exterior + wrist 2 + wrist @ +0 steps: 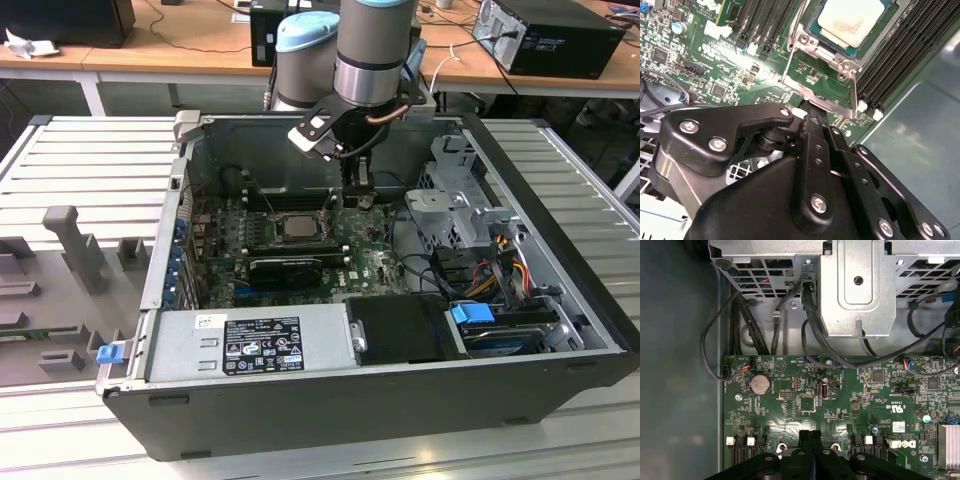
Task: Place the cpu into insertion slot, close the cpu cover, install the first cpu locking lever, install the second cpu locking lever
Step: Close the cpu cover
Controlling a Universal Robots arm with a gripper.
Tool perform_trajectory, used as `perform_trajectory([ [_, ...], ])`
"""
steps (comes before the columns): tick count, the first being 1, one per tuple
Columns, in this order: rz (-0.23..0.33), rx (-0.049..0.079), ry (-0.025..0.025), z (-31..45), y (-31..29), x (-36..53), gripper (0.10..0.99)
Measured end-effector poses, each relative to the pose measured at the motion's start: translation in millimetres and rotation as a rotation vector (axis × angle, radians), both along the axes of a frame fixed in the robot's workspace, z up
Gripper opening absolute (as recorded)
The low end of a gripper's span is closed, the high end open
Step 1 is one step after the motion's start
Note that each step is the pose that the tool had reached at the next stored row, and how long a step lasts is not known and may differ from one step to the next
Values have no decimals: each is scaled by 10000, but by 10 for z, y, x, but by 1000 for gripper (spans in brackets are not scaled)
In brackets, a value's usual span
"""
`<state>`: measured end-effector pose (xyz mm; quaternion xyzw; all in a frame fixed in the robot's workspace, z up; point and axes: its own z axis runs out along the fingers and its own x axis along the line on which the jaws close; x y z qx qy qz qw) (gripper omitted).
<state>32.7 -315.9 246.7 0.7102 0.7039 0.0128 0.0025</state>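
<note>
The pincer [812,114], pressed together, is set against the edge of the cpu cover [802,90], presumably for closing; the cpu [850,20] is already seated.

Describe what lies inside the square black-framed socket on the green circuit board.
The small, pale beige-silver square cpu sits inside the insertion slot, its metal face in plain view. The slot's floor beneath the cpu cannot be seen, because the cpu covers it.
</note>
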Motion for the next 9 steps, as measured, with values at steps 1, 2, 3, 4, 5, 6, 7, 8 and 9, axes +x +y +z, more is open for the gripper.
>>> perform_trajectory([
  [1, 0, 0, 0, 0, 0, -7, 106],
  [2, 1, 0, 0, 0, 0, -13, 106],
  [3, 0, 0, 0, 0, 0, -21, 106],
  [4, -1, 0, 0, 0, 0, -25, 106],
  [5, -1, 0, 0, 0, 0, -31, 106],
  [6, 0, 0, 1, 0, 0, -35, 106],
  [7, -1, 0, 0, 0, 0, -38, 106],
  [8, 0, 0, 0, 0, 0, -45, 106],
  [9, -1, 0, 0, 0, 0, -50, 106],
])
